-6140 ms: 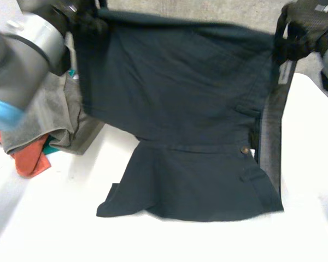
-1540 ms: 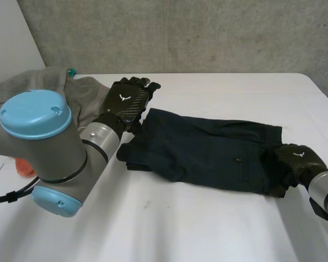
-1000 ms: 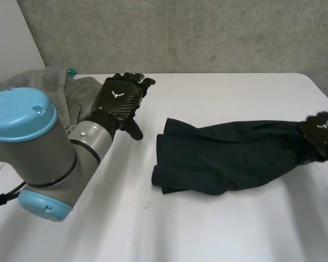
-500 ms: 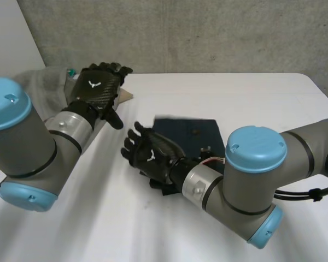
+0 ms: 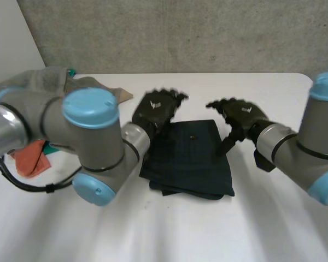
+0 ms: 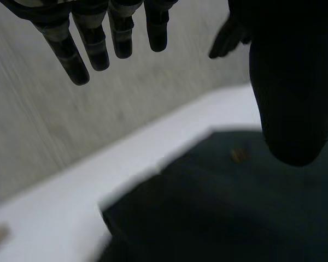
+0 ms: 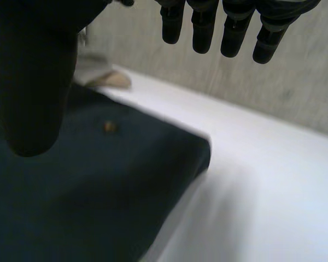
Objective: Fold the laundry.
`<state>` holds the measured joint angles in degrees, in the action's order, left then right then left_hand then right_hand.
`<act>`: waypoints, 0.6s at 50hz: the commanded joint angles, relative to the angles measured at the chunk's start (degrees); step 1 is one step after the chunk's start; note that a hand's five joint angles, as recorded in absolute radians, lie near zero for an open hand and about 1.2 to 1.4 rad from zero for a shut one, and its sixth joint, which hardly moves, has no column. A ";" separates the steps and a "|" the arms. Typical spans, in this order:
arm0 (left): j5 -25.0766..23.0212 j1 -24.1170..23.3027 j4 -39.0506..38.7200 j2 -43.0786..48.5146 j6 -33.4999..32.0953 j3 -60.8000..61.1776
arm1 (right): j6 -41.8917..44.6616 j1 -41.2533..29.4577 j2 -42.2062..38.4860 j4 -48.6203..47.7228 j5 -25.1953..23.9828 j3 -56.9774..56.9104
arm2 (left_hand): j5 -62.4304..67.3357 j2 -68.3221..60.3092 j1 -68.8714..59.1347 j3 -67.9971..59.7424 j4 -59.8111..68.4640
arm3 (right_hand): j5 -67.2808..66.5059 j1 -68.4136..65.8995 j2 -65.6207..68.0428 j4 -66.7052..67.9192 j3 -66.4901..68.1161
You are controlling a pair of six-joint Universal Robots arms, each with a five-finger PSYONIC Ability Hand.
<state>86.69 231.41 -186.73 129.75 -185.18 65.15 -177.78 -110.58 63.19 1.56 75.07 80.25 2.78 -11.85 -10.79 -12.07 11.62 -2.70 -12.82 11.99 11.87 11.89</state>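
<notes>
A dark navy garment (image 5: 188, 158) with a small button (image 5: 193, 137) lies folded into a compact rectangle in the middle of the white table (image 5: 169, 229). My left hand (image 5: 156, 106) hovers at its far left corner, open with fingers spread. My right hand (image 5: 239, 113) hangs by the far right corner, open as well. In the left wrist view the straight fingers (image 6: 90, 38) and thumb (image 6: 292, 82) stand above the garment (image 6: 224, 213), holding nothing. In the right wrist view the fingers (image 7: 224, 27) and thumb (image 7: 33, 82) are apart over the garment (image 7: 71, 202).
A pile of laundry sits at the table's left: a grey cloth (image 5: 49, 82), an orange cloth (image 5: 30, 158) and a bit of teal. A concrete wall (image 5: 208, 33) runs behind the table. The table's front and right side are bare white.
The right arm, which reached across the garment, has drawn back to its right side with the hand open. The left hand has come from over the pile to the garment's far left corner.
</notes>
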 commanded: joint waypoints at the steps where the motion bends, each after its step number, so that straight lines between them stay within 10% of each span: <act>1: 1.54 0.45 7.08 5.86 -3.78 -0.29 | 2.25 -0.34 -9.91 1.08 -0.63 -2.20 | -0.88 -0.04 -1.11 0.17 0.27 | 2.70 2.82 -1.99 -1.87 -1.89; 19: 6.12 -0.08 9.02 -2.30 -7.39 -0.20 | 12.02 0.45 -0.80 -3.74 5.87 3.14 | -2.73 1.81 0.74 2.03 -1.58 | 2.70 2.82 -1.99 -1.87 -1.89; 30: -10.91 2.38 9.02 -10.57 -6.51 -2.22 | 11.14 5.02 9.67 -7.71 9.39 16.51 | -2.40 1.47 0.40 1.69 -1.24 | 2.70 2.82 -1.99 -1.87 -1.89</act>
<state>86.47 232.04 -178.06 122.19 -192.33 64.49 -165.82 -108.24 71.08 -5.79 84.51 90.29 2.76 -11.11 -10.79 -12.06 11.62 -2.68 -12.82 11.21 11.87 11.08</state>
